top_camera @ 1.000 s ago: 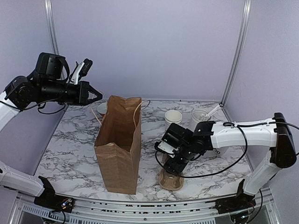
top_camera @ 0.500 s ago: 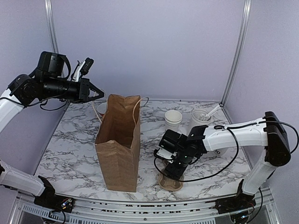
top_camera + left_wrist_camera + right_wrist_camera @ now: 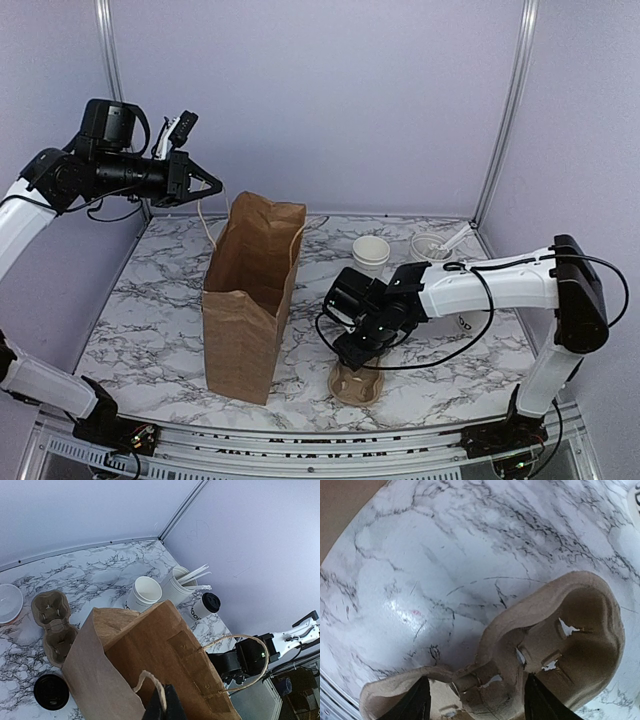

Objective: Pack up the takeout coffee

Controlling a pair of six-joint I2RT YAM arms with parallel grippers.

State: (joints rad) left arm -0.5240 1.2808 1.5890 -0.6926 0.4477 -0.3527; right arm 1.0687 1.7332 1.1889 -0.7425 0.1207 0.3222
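Upright on the right side of the table (image 3: 150,320), just on the near side of the utensil tub (image 3: 174,587): takeout coffee cup (image 3: 197,612), white, black lettering low on the side, black lid (image 3: 210,602) seated on top. From above, mostly hidden behind the right forearm (image 3: 490,285), only a scrap of lettering showing.

High at far left, the left end effector (image 3: 212,187), clenched on one cord handle (image 3: 148,673) of the brown paper bag (image 3: 245,320). Bag left of centre, mouth open, a little tilted. At the opposite rim, second handle (image 3: 245,637) hanging loose.

Low at near centre, right of the bag, the right end effector (image 3: 356,358), pointing down onto a pulp cup carrier (image 3: 360,390). Closing, with fingers (image 3: 417,705) part open, one on each side of the carrier's narrow waist; contact with the pulp impossible to tell.

At far right, left of the tub, stack of nested white cups (image 3: 371,252). Beyond the bag, seen only from the left wrist: another pulp carrier (image 3: 52,625), a loose black lid (image 3: 50,692) and a shallow white round lid (image 3: 7,602) close to the far wall.
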